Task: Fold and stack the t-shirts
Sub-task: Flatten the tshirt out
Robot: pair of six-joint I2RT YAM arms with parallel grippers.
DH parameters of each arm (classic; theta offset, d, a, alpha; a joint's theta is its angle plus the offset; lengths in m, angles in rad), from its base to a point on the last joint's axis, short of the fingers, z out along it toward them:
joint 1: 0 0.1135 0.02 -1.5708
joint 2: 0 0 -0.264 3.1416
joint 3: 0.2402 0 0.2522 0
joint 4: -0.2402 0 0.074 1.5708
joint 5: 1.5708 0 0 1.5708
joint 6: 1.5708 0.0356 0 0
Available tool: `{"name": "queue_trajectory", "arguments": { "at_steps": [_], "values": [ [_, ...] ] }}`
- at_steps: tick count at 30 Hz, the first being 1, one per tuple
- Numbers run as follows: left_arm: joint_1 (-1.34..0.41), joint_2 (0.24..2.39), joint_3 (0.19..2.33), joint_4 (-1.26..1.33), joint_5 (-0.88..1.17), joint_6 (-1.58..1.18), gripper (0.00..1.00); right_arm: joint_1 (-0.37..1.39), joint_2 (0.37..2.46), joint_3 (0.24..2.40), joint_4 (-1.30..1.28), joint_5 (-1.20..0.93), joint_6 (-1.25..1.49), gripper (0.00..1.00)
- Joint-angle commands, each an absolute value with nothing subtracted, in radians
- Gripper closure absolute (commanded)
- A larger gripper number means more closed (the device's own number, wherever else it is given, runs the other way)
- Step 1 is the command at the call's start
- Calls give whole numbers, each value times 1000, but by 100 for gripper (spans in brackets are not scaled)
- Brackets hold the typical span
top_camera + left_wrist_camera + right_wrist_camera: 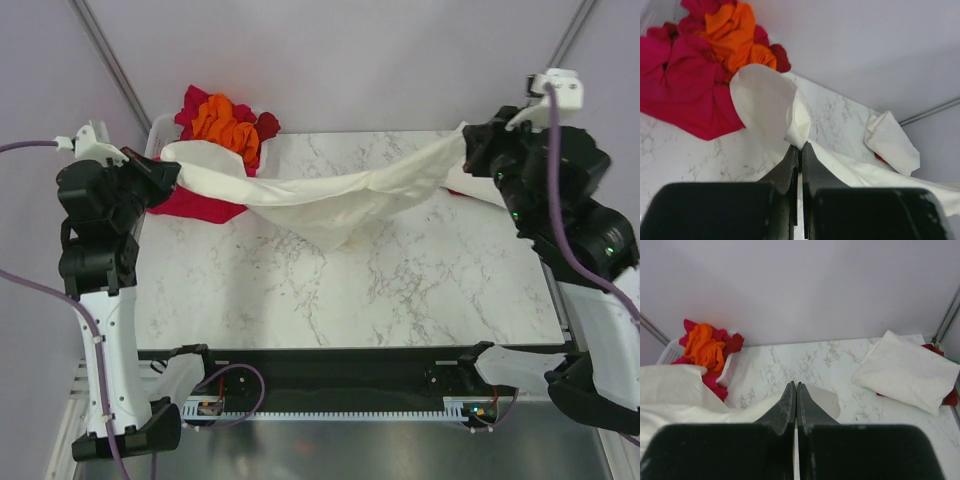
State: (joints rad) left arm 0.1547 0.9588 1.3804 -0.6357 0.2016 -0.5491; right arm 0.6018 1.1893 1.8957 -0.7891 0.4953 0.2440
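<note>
Left end effector (166, 176) and right end effector (468, 146) clench opposite edges of the cream cotton t-shirt (330, 200), which sags mid-span over the white marble worktop (400, 295).

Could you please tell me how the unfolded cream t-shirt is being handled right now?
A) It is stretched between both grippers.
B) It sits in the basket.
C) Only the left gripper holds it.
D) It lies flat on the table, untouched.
A: the cream t-shirt spans from the left gripper to the right gripper, each shut on one end, and its middle sags toward the table.
</note>
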Motion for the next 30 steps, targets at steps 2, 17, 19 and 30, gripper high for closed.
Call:
{"name": "queue_trajectory", "arguments": {
  "at_steps": [2, 17, 19, 30],
  "values": [
    [153, 913, 1598, -758, 313, -436, 98, 598, 1021, 2051, -850, 618, 247, 100],
    [147, 859, 2063, -788, 319, -420, 98, 589, 779, 2207, -769, 460, 22, 100],
    [147, 868, 2078, -788, 319, -419, 98, 589, 798, 2224, -772, 503, 6, 100],
    [147, 1017, 1801, -767, 273, -457, 98, 698, 1113, 2002, -721, 1044, -86, 100]
  ]
}}
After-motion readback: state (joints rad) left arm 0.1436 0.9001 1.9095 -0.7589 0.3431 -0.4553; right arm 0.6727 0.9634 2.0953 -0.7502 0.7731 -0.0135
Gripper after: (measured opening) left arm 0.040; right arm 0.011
